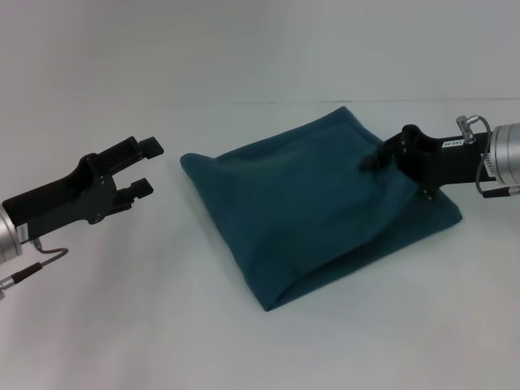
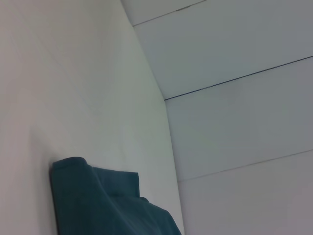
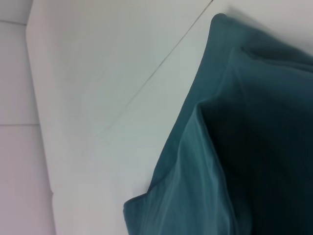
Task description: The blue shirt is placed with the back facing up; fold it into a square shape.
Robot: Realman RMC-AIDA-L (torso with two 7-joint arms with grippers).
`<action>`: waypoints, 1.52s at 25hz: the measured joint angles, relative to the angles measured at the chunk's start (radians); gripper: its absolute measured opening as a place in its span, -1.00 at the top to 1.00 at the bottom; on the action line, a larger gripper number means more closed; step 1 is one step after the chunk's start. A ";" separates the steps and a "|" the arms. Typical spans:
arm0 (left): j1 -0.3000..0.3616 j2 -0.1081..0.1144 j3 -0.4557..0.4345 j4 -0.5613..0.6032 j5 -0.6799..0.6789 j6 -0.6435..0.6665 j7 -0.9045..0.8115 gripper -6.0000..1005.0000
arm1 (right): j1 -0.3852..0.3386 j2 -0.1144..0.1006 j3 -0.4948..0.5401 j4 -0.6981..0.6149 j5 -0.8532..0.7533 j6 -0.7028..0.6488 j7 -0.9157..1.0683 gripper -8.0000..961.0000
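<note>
The blue shirt (image 1: 317,203) lies on the white table (image 1: 122,325), folded into a rough four-cornered shape with one corner pointing toward me. Only plain fabric shows, no lettering. My left gripper (image 1: 146,166) is open and empty, just left of the shirt's left corner and apart from it. My right gripper (image 1: 375,158) is over the shirt's right part, close to or touching the cloth. The shirt's corner shows in the left wrist view (image 2: 98,205). Its layered folded edges show in the right wrist view (image 3: 244,137).
The white table surrounds the shirt on all sides. Its far edge meets a pale wall (image 1: 244,49). Panel seams run across the surfaces in the left wrist view (image 2: 234,78).
</note>
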 joint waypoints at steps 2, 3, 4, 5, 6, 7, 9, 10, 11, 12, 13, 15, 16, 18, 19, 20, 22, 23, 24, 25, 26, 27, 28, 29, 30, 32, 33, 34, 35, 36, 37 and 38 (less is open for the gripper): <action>0.000 0.000 0.000 0.000 0.000 0.000 0.000 -0.86 | 0.001 0.000 -0.024 -0.016 0.000 0.000 -0.005 0.48; 0.000 0.000 0.000 0.000 0.000 0.000 0.000 -0.86 | 0.001 0.002 -0.040 -0.027 0.000 0.000 -0.011 0.52; 0.000 0.000 0.000 0.000 0.000 0.000 0.000 -0.86 | 0.003 0.003 -0.056 -0.039 0.000 0.000 -0.019 0.57; 0.000 0.000 0.000 0.000 0.000 0.000 0.000 -0.86 | 0.005 0.004 -0.076 -0.055 0.000 -0.001 -0.031 0.62; 0.001 0.000 -0.001 0.000 0.001 0.000 0.000 -0.86 | 0.007 0.007 -0.106 -0.082 0.000 -0.005 -0.051 0.66; 0.002 0.000 -0.001 0.000 0.001 0.000 0.000 -0.86 | 0.009 0.011 -0.131 -0.106 0.000 -0.009 -0.070 0.71; 0.005 0.000 -0.001 0.000 0.001 0.000 0.001 -0.86 | 0.014 0.020 -0.173 -0.158 0.000 -0.020 -0.097 0.80; 0.005 0.000 -0.001 0.000 0.001 0.000 0.001 -0.86 | 0.016 0.024 -0.185 -0.175 0.000 -0.025 -0.104 0.85; 0.005 0.000 -0.001 0.000 0.001 0.000 0.001 -0.86 | 0.019 0.028 -0.200 -0.198 0.000 -0.034 -0.110 0.90; 0.006 0.000 -0.001 0.000 0.001 0.000 0.001 -0.86 | 0.022 0.031 -0.209 -0.215 0.000 -0.040 -0.114 0.90; 0.006 0.000 -0.001 0.000 0.001 0.000 0.001 -0.86 | 0.025 0.034 -0.217 -0.235 0.000 -0.053 -0.116 0.90; 0.007 0.000 -0.001 0.000 0.001 0.000 0.001 -0.86 | 0.034 0.037 -0.232 -0.276 0.000 -0.080 -0.117 0.90; 0.007 0.000 -0.001 0.000 0.001 -0.001 0.001 -0.86 | 0.037 0.038 -0.239 -0.295 -0.001 -0.094 -0.115 0.90; 0.007 0.000 -0.002 0.000 0.001 -0.006 0.001 -0.86 | 0.043 0.042 -0.259 -0.338 -0.003 -0.116 -0.110 0.90; 0.007 0.000 -0.002 0.000 0.001 -0.007 0.001 -0.86 | 0.045 0.044 -0.271 -0.361 -0.004 -0.125 -0.107 0.90; 0.006 0.000 -0.003 0.000 0.000 -0.009 0.001 -0.86 | 0.047 0.045 -0.284 -0.383 -0.005 -0.131 -0.106 0.90; 0.005 0.000 -0.003 0.000 0.000 -0.011 0.001 -0.86 | 0.048 0.045 -0.318 -0.422 -0.008 -0.129 -0.106 0.90; 0.004 0.000 -0.003 0.000 0.000 -0.012 0.001 -0.86 | 0.049 0.045 -0.337 -0.440 -0.011 -0.126 -0.106 0.90; 0.003 0.000 -0.003 0.000 -0.001 -0.013 0.001 -0.86 | 0.053 0.045 -0.349 -0.451 -0.019 -0.118 -0.107 0.90; 0.002 0.000 -0.003 0.000 -0.001 -0.013 0.001 -0.86 | 0.058 0.045 -0.358 -0.461 -0.032 -0.110 -0.108 0.90; 0.001 0.000 -0.003 0.000 -0.002 -0.014 0.001 -0.86 | 0.064 0.046 -0.362 -0.468 -0.045 -0.102 -0.109 0.90; 0.000 0.000 -0.003 0.000 -0.002 -0.014 0.001 -0.86 | 0.072 0.048 -0.363 -0.471 -0.060 -0.098 -0.111 0.90; 0.000 0.000 -0.004 0.000 -0.002 -0.014 0.001 -0.86 | 0.079 0.050 -0.363 -0.473 -0.076 -0.096 -0.112 0.90; -0.001 0.000 -0.004 0.000 -0.002 -0.014 0.001 -0.86 | 0.084 0.052 -0.363 -0.474 -0.089 -0.096 -0.112 0.90; -0.001 0.000 -0.004 0.000 -0.002 -0.014 0.001 -0.86 | 0.091 0.054 -0.364 -0.476 -0.110 -0.099 -0.111 0.90; -0.001 0.000 -0.006 0.000 -0.003 -0.014 0.001 -0.86 | 0.096 0.057 -0.364 -0.485 -0.138 -0.108 -0.107 0.90; -0.001 0.000 -0.007 0.000 -0.003 -0.014 0.001 -0.86 | 0.097 0.059 -0.365 -0.495 -0.154 -0.117 -0.104 0.90; -0.001 0.000 -0.009 0.000 -0.003 -0.015 0.001 -0.86 | 0.097 0.059 -0.365 -0.511 -0.166 -0.125 -0.101 0.90; -0.001 0.000 -0.010 0.000 -0.003 -0.016 0.001 -0.86 | 0.094 0.060 -0.366 -0.532 -0.175 -0.138 -0.098 0.90; -0.001 0.000 -0.012 0.000 -0.003 -0.018 0.001 -0.86 | 0.092 0.061 -0.366 -0.548 -0.183 -0.147 -0.097 0.90; -0.001 0.000 -0.012 0.000 -0.003 -0.020 0.001 -0.86 | 0.090 0.061 -0.366 -0.564 -0.192 -0.155 -0.097 0.90; -0.001 0.000 -0.012 0.000 -0.003 -0.021 0.001 -0.86 | 0.088 0.061 -0.367 -0.579 -0.203 -0.162 -0.096 0.90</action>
